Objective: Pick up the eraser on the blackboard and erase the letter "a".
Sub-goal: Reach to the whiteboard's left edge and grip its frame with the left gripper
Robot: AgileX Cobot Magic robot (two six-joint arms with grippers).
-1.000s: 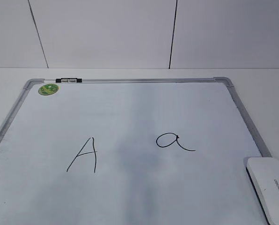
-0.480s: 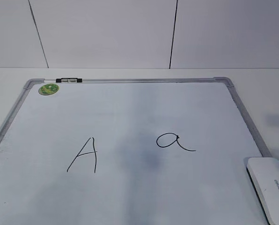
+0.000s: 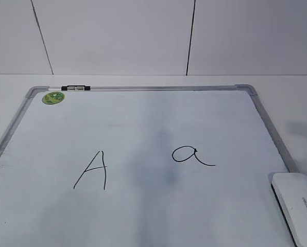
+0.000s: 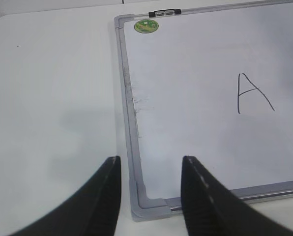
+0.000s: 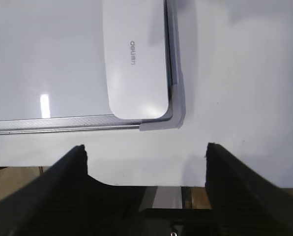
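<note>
White plastic, oblong with rounded corners: that is the eraser [image 3: 296,204] you are after, lying at the near right corner of the blackboard [image 3: 143,118], its long side along the right frame rail. From the right wrist view you see the eraser [image 5: 134,59] tucked into the grey corner piece of the blackboard [image 5: 38,59], with small grey lettering on its top that reads "deli", possibly followed by more.

Your right gripper [image 5: 145,152] hangs above the table just short of that corner, its two dark fingers spread wide and holding nothing. Your left gripper [image 4: 150,169] hovers over the board's near left corner, fingers parted about as wide as the frame corner below them, also holding nothing.

Farther in on the board, the letter "a" [image 3: 191,155] sits right of centre, a round loop with a trailing tail in thin black marker. Left of it stands a taller capital "A" [image 3: 92,171]. At the far left corner you find a round green sticker [image 3: 53,98], and beside it a small black-and-silver clip [image 3: 75,88] on the top rail.
</note>
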